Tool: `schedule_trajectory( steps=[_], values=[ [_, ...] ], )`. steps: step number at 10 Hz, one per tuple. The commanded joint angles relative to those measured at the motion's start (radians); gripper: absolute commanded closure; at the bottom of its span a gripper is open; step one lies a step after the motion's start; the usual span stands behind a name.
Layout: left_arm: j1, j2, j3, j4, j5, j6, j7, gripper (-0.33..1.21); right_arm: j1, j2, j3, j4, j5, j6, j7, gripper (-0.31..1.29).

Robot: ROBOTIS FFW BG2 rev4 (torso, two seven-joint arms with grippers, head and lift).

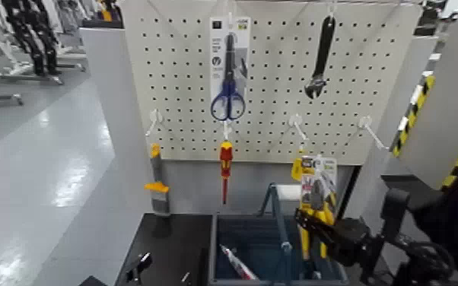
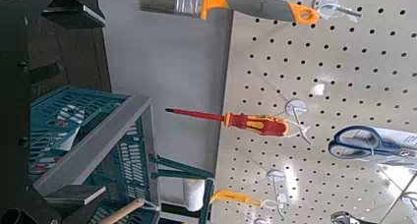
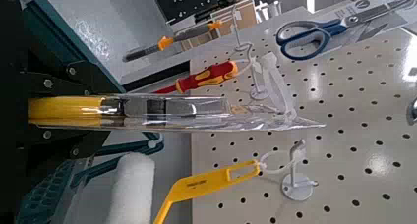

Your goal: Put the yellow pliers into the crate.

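Yellow pliers (image 1: 305, 242) are off the board and in the right hand (image 1: 314, 227), on their card, upright, handles down. That hand is closed on the handle end of the pack; the right wrist view shows the yellow clamped between its fingers, with the clear plastic sticking out past them. Position: over the right part of the crate (image 1: 214, 247), next to its upright handle (image 1: 275, 220). Handle ends overlap the crate opening in the head view; can't tell whether they are already below the rim or touching anything inside. Left hand (image 1: 137, 268) is idle at the crate's left, low over the black counter (image 1: 173, 245), fingers wide apart, nothing between them. Crate already has one red-and-white pack (image 1: 237, 262) lying in it. Scissors (image 1: 228, 103), wrench (image 1: 319, 65) and screwdriver (image 1: 226, 163) hang on the pegboard (image 1: 179, 76), not part of this job. Status, my read: pick done, carry basically done, place still open. Left to do: make sure the whole card is inside the walls, lower it, open the right hand, back out. Watch the card edge, it could catch on the upright handle or the small roller (image 3: 202, 185) close by.
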Motion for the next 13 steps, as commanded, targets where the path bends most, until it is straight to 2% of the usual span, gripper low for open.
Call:
schedule_trajectory(
  steps=[1,6,7,8,9,13],
  values=[
    [-0.002,0.003,-0.003,0.001,0.000,0.002,0.000,0.11,0.010,0.010,-0.012,0.065,0.016,-0.003,0.017,1.13],
    [-0.008,0.007,-0.008,0.001,0.000,0.000,0.000,0.11,0.000,0.019,-0.029,0.187,0.066,-0.037,0.038,1.13],
    [-0.008,0.007,-0.008,0.001,0.000,0.000,0.000,0.11,-0.007,0.022,-0.038,0.204,0.066,-0.028,0.035,0.83],
    [-0.008,0.007,-0.008,0.001,0.000,0.000,0.000,0.11,-0.010,0.023,-0.045,0.215,0.065,-0.026,0.035,0.23],
    [-0.009,0.007,-0.008,0.001,0.000,0.000,0.000,0.11,-0.013,0.025,-0.048,0.215,0.066,-0.030,0.034,0.01],
    [-0.011,0.007,-0.008,0.003,0.000,0.000,-0.002,0.11,-0.021,0.025,-0.054,0.212,0.063,-0.056,0.023,0.05]
  ],
)
